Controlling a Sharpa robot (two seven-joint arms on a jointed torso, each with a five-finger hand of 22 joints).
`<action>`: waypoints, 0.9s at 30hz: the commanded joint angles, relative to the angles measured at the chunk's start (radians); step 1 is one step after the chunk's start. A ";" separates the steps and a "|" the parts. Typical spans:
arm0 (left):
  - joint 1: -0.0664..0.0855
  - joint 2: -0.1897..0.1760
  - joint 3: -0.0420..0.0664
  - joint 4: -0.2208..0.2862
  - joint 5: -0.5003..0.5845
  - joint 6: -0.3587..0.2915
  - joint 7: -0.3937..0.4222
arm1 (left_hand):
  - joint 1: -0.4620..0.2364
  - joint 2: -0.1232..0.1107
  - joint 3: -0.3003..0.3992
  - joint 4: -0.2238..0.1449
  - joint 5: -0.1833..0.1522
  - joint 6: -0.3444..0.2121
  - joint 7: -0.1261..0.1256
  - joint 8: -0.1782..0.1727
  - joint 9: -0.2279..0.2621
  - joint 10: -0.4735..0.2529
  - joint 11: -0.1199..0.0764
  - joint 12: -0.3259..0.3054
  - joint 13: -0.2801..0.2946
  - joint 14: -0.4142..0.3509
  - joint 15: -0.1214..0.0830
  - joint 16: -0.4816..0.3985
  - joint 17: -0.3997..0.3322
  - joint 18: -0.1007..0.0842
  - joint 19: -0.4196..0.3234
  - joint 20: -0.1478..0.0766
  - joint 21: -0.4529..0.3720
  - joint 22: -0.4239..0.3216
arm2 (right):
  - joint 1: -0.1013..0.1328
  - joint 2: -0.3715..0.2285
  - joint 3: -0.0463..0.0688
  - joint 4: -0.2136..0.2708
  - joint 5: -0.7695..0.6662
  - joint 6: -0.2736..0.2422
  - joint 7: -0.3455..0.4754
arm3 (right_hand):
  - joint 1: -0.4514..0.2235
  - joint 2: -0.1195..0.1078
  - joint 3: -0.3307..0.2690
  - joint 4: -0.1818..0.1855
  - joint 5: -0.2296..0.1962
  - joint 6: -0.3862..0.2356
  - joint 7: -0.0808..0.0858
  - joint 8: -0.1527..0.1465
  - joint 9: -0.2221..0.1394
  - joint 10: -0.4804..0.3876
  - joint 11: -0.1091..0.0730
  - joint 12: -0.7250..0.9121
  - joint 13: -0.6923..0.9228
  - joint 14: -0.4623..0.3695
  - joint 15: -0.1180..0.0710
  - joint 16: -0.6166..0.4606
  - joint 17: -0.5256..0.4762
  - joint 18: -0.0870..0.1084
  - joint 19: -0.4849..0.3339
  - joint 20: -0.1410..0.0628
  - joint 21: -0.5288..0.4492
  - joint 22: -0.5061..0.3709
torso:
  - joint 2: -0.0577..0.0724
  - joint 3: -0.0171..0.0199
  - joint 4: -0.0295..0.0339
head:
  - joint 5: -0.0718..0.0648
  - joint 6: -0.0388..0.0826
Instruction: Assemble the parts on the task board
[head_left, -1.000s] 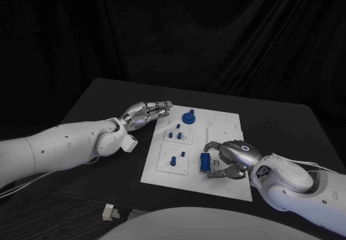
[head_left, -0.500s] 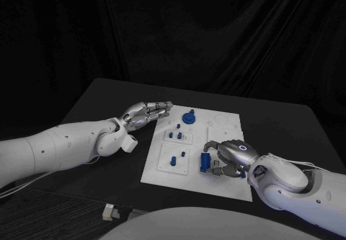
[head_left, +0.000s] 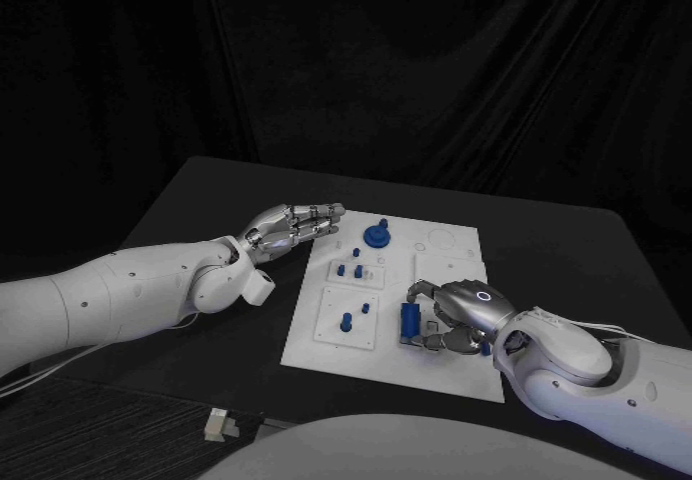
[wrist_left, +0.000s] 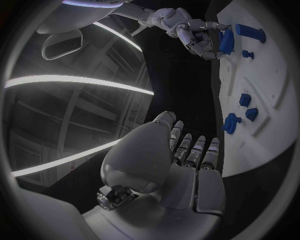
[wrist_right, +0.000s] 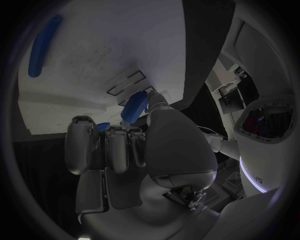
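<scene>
The black table (head_left: 216, 200) carries the white task board (head_left: 447, 370) at its middle. My left arm (head_left: 116, 295) lies across the table's left side; my left hand (head_left: 289, 228) hovers just beside the board's far left edge, fingers stretched out, holding nothing. My right hand (head_left: 459, 318) rests over the board's near right part, its fingers curled around a blue cylinder part (head_left: 411, 321), gripping it; the part stands just at the hand's left side, upright on the board. A round-based blue part (head_left: 376, 235) stands near the board's far edge, close to my left fingertips. Small blue pegs (head_left: 348, 270) and one longer peg (head_left: 346, 321) sit in the left panels.
</scene>
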 joint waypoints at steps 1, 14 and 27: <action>-0.002 0.003 0.001 0.001 0.007 0.015 0.033 | -0.001 -0.006 0.007 0.001 0.005 -0.002 0.005 0.003 0.001 0.000 0.008 0.004 0.000 -0.001 0.005 0.004 0.001 -0.014 0.005 0.002 -0.002 -0.002 | -0.004 0.001 0.000 -0.001 -0.011 -0.004 -0.021 | -0.004 0.009 -0.002 -0.005 0.017 0.012 -0.004 0.023 0.006 0.106 0.000 0.003 0.263 0.081 0.004 -0.003 0.163 0.012 0.012 0.004 -0.003 0.194 | 0.000 0.0000 -0.0001 | 0.000 0.000; -0.003 0.004 0.001 -0.002 0.007 0.020 0.032 | -0.002 -0.006 0.010 0.000 0.005 -0.003 0.005 0.003 0.001 0.000 0.009 0.004 0.000 -0.002 0.006 0.004 0.001 -0.014 0.005 0.002 -0.002 -0.002 | -0.004 -0.002 0.000 0.001 -0.011 -0.032 -0.002 | -0.037 0.016 0.007 0.021 0.255 0.075 -0.017 0.122 0.000 0.106 -0.011 0.003 0.263 0.083 -0.006 0.000 0.169 0.009 0.021 -0.005 0.010 0.199 | 0.000 0.0000 0.0001 | 0.005 0.000; -0.007 0.005 0.001 -0.007 0.007 0.022 0.031 | -0.002 -0.006 0.015 -0.001 0.006 -0.004 0.005 0.003 0.001 0.000 0.010 0.004 0.000 -0.002 0.006 0.004 0.001 -0.014 0.004 0.002 -0.002 -0.003 | -0.004 -0.027 0.000 0.020 0.000 -0.056 0.007 | -0.131 0.024 0.041 0.031 0.399 0.105 -0.018 0.081 -0.066 0.106 -0.013 0.003 0.263 0.082 -0.008 -0.001 0.166 0.010 0.019 -0.007 0.003 0.198 | 0.000 -0.0001 -0.0002 | 0.003 0.000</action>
